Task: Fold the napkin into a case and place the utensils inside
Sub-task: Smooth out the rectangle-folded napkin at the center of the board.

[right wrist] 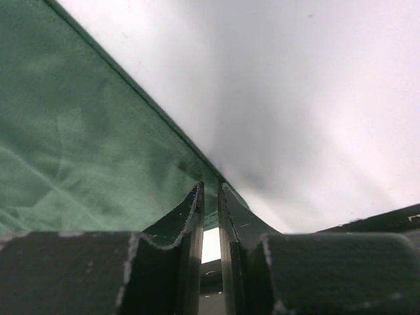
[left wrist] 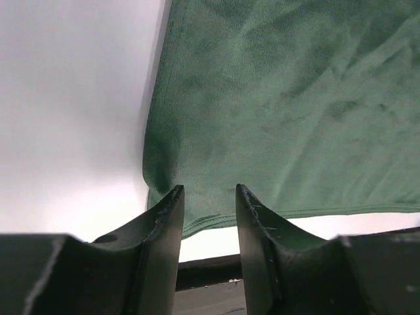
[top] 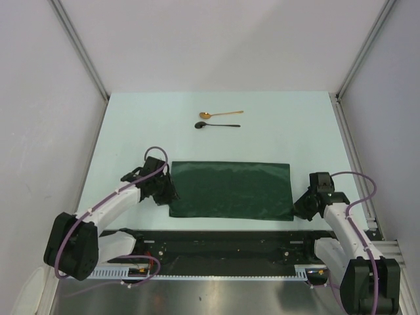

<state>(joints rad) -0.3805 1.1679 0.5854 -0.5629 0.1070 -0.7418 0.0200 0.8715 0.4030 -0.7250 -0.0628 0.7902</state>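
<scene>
Soft, faintly creased dark green napkin (top: 230, 190) lies flat as a wide rectangle on the pale smooth surface (top: 164, 125), left claw (left wrist: 209, 190) spread at its near-left hem, right claw (right wrist: 211, 187) squeezed to a slit just over the near-right corner, slim gold spoon (top: 220, 115) and black spoon (top: 218, 125) well beyond.

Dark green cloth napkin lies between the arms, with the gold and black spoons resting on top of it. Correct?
Not on top. The top external view shows the shiny gold spoon and glossy black spoon on the table beyond the dark green cloth napkin.
</scene>
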